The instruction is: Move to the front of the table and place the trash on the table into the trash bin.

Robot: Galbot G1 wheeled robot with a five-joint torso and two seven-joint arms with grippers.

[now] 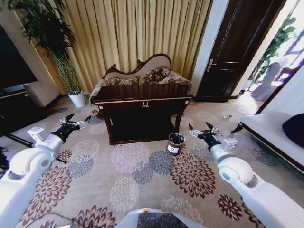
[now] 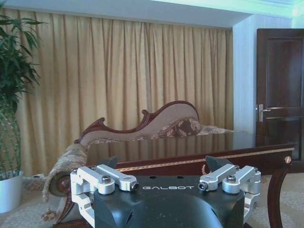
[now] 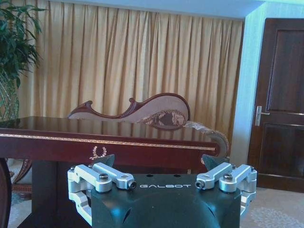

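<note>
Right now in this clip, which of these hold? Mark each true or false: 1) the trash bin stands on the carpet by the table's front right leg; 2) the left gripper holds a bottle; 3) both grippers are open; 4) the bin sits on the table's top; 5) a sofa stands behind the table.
1) True: the trash bin stands on the carpet near the front right leg of the table.
2) False: the left gripper is empty, raised over the carpet.
3) True: the right gripper also has its fingers apart.
4) False: it is on the floor.
5) True: the sofa is behind it.
</note>
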